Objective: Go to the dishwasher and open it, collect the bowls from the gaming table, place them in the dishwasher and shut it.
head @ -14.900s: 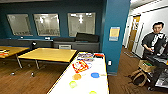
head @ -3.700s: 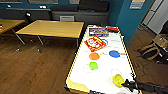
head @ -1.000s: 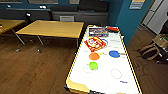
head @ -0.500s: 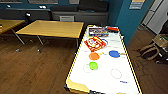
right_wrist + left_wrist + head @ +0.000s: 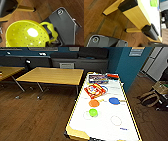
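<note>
Gaming bench (image 5: 105, 127): white top, yellow edge, ahead.
Bowls: orange (image 5: 94, 103), blue (image 5: 114, 100), lime (image 5: 93, 112) on it, apart.
Yellow bowl (image 5: 26, 36): perforated, w/ handle, close by right pincer; grip state can't tell.
Floor (image 5: 35, 117): wood.

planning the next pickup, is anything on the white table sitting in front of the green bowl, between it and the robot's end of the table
Nothing visible does. The lime green bowl sits on the gaming table with only bare white top and printed markings between it and the near edge. The orange bowl and blue bowl lie beyond it, and the board game boxes farther still.
</note>
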Controlling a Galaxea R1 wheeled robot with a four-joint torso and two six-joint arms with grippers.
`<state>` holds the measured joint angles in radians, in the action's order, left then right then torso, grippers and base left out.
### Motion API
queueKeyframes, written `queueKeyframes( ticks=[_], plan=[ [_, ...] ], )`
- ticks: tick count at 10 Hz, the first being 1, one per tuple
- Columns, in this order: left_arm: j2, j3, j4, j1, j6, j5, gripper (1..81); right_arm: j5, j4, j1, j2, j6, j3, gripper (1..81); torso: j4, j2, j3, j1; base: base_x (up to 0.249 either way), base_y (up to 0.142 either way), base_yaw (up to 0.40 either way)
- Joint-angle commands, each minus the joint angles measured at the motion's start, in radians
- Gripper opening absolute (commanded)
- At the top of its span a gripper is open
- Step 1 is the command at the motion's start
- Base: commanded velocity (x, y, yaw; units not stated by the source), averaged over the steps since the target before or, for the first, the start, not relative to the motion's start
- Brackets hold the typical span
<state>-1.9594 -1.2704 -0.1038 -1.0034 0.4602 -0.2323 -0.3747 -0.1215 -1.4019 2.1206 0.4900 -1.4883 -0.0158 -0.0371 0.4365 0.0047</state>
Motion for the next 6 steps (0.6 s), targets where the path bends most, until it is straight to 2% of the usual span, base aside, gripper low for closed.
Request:
queueKeyframes(
  ticks=[1,2,3,5,6],
  plan=[
    [0.082,0.066,0.001,0.157,0.043,0.088,81.1,0.043,-0.032,-0.003,-0.029,-0.007,-0.007,1.0,0.0,0.0,0.0,0.0,0.0,0.0,0.0],
    [0.066,0.065,0.016,0.202,0.064,0.152,81.1,0.043,-0.032,-0.006,-0.008,-0.007,-0.033,1.0,0.0,0.0,0.0,0.0,0.0,0.0,0.0],
    [0.06,0.063,0.029,0.246,0.084,0.191,81.1,0.043,-0.032,-0.006,0.003,-0.007,-0.044,1.0,0.0,0.0,0.0,0.0,0.0,0.0,0.0],
    [0.057,0.068,0.046,0.323,0.089,0.228,81.1,0.043,-0.047,-0.006,0.02,-0.005,-0.042,1.0,0.0,0.0,0.0,0.0,0.0,0.0,0.0],
    [0.046,0.066,0.056,0.373,0.087,0.272,81.1,0.045,-0.05,-0.003,0.031,-0.004,-0.044,1.0,0.0,0.0,0.0,0.0,0.0,0.0,0.0]
  ],
)
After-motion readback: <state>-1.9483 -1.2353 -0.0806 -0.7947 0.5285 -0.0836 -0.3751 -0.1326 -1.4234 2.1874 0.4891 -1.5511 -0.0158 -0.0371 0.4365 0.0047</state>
